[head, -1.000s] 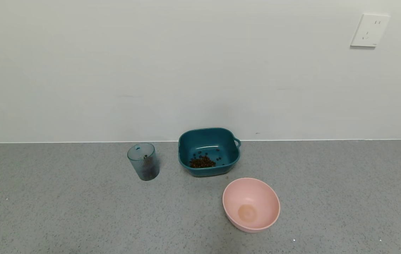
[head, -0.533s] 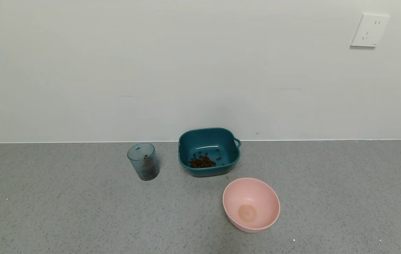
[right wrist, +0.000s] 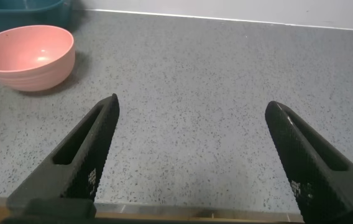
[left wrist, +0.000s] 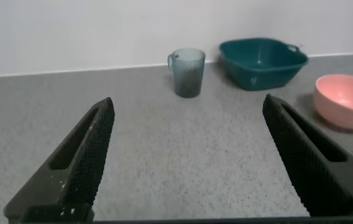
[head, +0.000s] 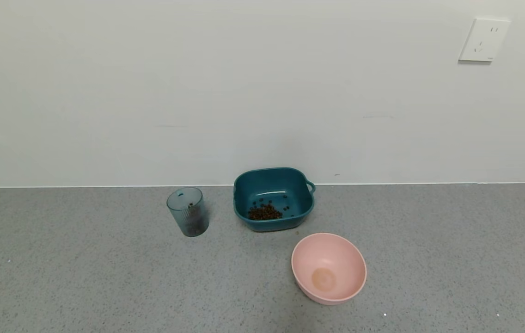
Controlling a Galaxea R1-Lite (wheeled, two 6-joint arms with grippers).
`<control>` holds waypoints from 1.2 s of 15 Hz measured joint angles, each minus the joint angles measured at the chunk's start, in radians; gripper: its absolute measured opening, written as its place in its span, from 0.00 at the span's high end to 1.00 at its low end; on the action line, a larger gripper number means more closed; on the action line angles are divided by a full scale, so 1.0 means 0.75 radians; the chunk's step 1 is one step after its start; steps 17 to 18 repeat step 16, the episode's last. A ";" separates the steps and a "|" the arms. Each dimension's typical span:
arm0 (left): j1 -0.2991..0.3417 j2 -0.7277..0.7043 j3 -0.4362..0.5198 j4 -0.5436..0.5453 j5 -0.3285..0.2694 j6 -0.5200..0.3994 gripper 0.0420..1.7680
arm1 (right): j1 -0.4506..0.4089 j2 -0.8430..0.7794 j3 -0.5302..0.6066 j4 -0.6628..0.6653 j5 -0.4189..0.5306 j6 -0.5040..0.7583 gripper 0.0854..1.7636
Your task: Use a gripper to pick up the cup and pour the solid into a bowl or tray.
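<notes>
The blue-grey ribbed cup point(head: 187, 212) stands upright on the grey counter, left of the teal basin point(head: 244, 194); it also shows in the left wrist view point(left wrist: 187, 72). A few dark pellets show inside the cup. A heap of brown pellets point(head: 265, 212) lies in the basin. The basin also shows in the left wrist view point(left wrist: 262, 61). My left gripper point(left wrist: 189, 106) is open and empty, well short of the cup. My right gripper point(right wrist: 192, 106) is open and empty near the counter's front edge. Neither gripper shows in the head view.
A round pink bowl point(head: 328, 268) sits empty in front of and right of the basin; it also shows in the right wrist view point(right wrist: 28, 56) and the left wrist view point(left wrist: 345, 101). A white wall with a socket point(head: 484, 40) stands behind the counter.
</notes>
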 joint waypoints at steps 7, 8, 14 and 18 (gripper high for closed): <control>0.000 -0.005 0.120 -0.020 0.068 -0.070 0.03 | 0.000 0.000 0.000 0.000 0.000 -0.001 0.03; 0.000 -0.005 0.120 -0.001 0.073 -0.064 0.03 | 0.000 0.000 0.000 0.000 -0.001 -0.001 0.03; 0.000 -0.005 0.121 0.045 0.083 -0.064 0.03 | 0.000 0.000 0.000 -0.005 -0.002 0.014 0.03; 0.000 -0.005 0.121 0.044 0.087 -0.069 0.03 | 0.002 0.000 0.000 -0.005 -0.002 0.014 0.03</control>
